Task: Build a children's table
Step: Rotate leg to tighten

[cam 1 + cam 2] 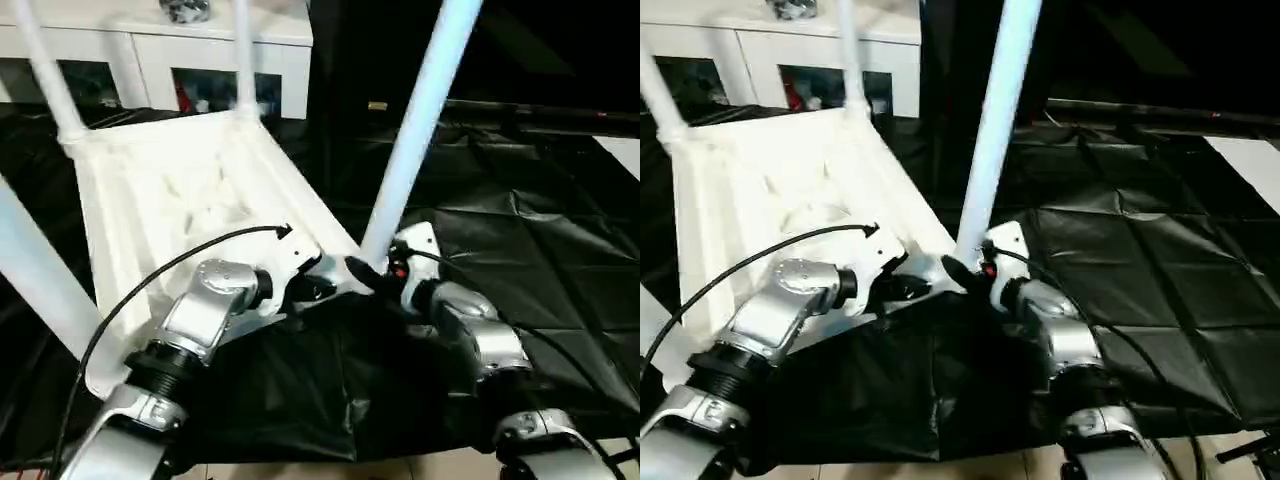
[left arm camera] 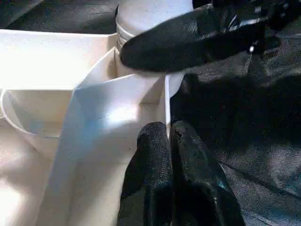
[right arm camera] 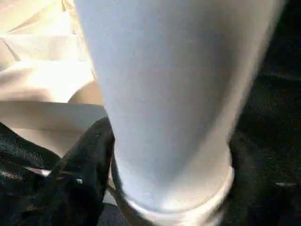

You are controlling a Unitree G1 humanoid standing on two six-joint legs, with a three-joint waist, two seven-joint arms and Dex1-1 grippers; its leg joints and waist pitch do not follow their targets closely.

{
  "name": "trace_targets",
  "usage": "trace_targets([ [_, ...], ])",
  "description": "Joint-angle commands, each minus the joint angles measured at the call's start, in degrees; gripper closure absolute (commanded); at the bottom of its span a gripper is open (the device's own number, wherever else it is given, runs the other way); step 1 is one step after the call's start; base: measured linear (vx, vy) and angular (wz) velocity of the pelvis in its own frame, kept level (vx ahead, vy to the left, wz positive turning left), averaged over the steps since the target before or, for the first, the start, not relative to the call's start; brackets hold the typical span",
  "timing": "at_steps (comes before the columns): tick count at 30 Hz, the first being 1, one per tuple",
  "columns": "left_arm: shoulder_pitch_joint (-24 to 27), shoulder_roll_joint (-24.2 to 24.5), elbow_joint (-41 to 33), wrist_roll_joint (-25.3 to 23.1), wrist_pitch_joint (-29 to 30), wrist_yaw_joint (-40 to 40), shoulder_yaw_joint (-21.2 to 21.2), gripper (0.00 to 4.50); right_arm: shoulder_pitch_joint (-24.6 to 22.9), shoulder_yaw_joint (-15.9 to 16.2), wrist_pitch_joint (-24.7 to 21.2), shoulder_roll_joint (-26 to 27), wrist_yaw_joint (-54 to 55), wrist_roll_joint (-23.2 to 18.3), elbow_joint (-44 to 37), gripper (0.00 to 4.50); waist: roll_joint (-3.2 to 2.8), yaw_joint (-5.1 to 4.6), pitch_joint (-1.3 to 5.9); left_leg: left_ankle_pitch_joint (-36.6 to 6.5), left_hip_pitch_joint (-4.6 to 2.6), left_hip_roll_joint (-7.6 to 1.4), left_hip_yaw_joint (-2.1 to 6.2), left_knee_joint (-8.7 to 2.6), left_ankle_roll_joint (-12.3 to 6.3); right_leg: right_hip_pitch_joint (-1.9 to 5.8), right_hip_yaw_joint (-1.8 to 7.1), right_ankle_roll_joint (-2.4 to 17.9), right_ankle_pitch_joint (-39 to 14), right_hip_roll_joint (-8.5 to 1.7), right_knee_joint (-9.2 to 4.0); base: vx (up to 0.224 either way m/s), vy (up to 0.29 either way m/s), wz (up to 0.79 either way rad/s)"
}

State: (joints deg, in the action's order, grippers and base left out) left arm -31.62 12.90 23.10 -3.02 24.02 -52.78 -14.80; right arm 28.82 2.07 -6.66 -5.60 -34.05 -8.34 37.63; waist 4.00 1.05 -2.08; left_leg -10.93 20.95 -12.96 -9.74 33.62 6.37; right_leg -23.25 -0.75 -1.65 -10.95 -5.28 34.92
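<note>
Left eye view: we see the upturned tabletop point(image 1: 190, 190) across the centre-left of the frame on a black sheet point(image 1: 520, 250), its legs point(image 1: 420, 120) standing up. Our right gripper point(image 1: 372, 272) grasps the near leg's base at centre. Our left gripper point(image 1: 318, 288), fingers pressed together, touches the tabletop's rim beside it. A white cabinet point(image 1: 150, 50) stands top left.

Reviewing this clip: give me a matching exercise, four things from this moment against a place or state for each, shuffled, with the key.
1. left gripper
2. right gripper
3. tabletop
4. cabinet

A. underside up on the black sheet
B. at the base of the nearest leg
C. behind the tabletop, glass doors
D. shut, on the tabletop's edge wall

Pairs: 1-D, 2-B, 3-A, 4-C
</note>
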Motion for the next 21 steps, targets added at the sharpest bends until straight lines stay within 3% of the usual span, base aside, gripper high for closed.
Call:
trace_targets([
  [1, 0.81, -3.1, -1.57, 1.92, 0.01, -2.17, -4.33, 4.5, 0.21, 5.25, -0.16, 1.91, -6.2, 0.58, 0.07, 0.84, -0.66, 0.28, 3.22, -7.86, -0.26, 0.44, -1.03, -3.99, -2.24, 2.56, 0.5, 14.01, -2.25, -0.64, -3.16, 0.0, 0.0, 0.0],
  [2, 0.87, -2.5, -1.82, 2.12, -0.1, -3.04, -4.49, 4.5, 0.12, 5.95, 0.31, 0.88, -7.52, 0.99, -0.32, 0.62, -0.78, 0.36, 3.24, -7.6, -0.26, 0.46, -1.07, -3.9, -2.59, 2.65, 0.49, 14.32, -1.24, -0.61, -3.12, 0.0, 0.0, 0.0],
  [7, 1.4, 1.73, -2.31, 3.48, -2.9, -10.53, -4.97, 4.5, -1.47, 7.61, 0.2, -5.24, -19.58, -0.76, -4.76, 0.58, -0.61, 1.0, 3.25, -7.88, -0.34, 0.46, -1.12, -3.75, -4.09, 3.01, 0.5, 14.86, -0.73, -0.67, -3.1, 0.0, 0.0, 0.0],
  [10, 1.71, 4.09, -2.21, 5.25, -5.55, -16.44, -4.38, 4.5, -2.75, 8.8, -0.36, -9.59, -27.78, -1.62, -7.27, 0.58, -0.67, 1.31, 3.06, -8.89, -0.6, 0.25, -1.24, -3.78, -4.78, 2.61, 0.51, 15.6, -1.25, -0.68, -3.08, 0.0, 0.0, 0.0],
  [13, 1.3, 5.33, -1.1, 4.26, -7.94, -17.35, -4.79, 4.5, -3.45, 9.67, -0.91, -11.55, -31.87, -2.11, -8.63, 0.58, -0.71, 1.33, 2.91, -10.26, -0.55, 0.21, -1.16, -3.94, -4.4, 2.56, 0.46, 15.45, -3.38, -0.71, -3.27, 0.0, 0.0, 0.0],
  [14, 1.14, 5.79, -0.61, 4.36, -8.5, -18.24, -4.63, 4.5, -3.85, 10.34, -1.21, -12.6, -33.94, -2.3, -9.46, 0.58, 0.1, 1.59, 2.89, -10.54, -0.62, 0.16, -1.21, -3.85, -4.43, 2.54, 0.49, 15.11, -4.97, -0.8, -3.28, 0.0, 0.0, 0.0],
  [15, 1.03, 6.2, -0.3, 4.81, -9.02, -19.55, -4.48, 4.5, -4.21, 10.79, -1.43, -13.34, -35.55, -2.58, -10.14, 0.58, -0.12, 1.62, 2.87, -10.41, -0.56, 0.07, -1.23, -3.9, -4.41, 2.44, 0.6, 14.85, -5.45, -0.95, -3.31, 0.0, 0.0, 0.0],
  [16, 0.89, 6.69, -0.04, 5.5, -8.93, -21.02, -4.42, 4.5, -4.54, 11.16, -2.02, -14.02, -37.08, -2.96, -10.86, 0.86, -0.09, 1.76, 2.86, -10.24, -0.52, 0.13, -1.2, -3.91, -4.39, 2.52, 0.57, 14.66, -5.7, -0.91, -3.36, 0.0, 0.0, 0.0],
  [17, 0.77, 7.12, 0.28, 6.01, -9.12, -22.29, -4.45, 4.5, -4.79, 11.45, -2.69, -14.55, -38.36, -3.35, -11.42, 0.93, 0.55, 1.76, 2.89, -9.77, -0.42, 0.17, -1.28, -3.87, -4.57, 2.5, 0.56, 14.46, -5.77, -0.91, -3.33, 0.0, 0.0, 0.0],
  [18, 0.64, 7.44, 0.72, 6.37, -9.59, -23.52, -4.45, 4.5, -4.94, 11.61, -3.07, -14.88, -39.43, -3.62, -11.76, 0.93, 0.28, 2.02, 2.88, -9.6, -0.46, 0.14, -1.2, -3.93, -4.55, 2.47, 0.57, 14.26, -6.34, -1.05, -3.28, 0.0, 0.0, 0.0],
  [21, 0.24, 7.9, 1.66, 6.51, -9.92, -24.89, -4.35, 4.5, -5.07, 12.0, -3.31, -15.36, -40.75, -3.62, -11.97, 1.16, 0.25, 2.15, 2.91, -9.53, -0.52, 0.14, -1.25, -3.88, -4.33, 2.33, 0.58, 14.27, -6.47, -1.04, -3.26, 0.0, 0.0, 0.0],
])
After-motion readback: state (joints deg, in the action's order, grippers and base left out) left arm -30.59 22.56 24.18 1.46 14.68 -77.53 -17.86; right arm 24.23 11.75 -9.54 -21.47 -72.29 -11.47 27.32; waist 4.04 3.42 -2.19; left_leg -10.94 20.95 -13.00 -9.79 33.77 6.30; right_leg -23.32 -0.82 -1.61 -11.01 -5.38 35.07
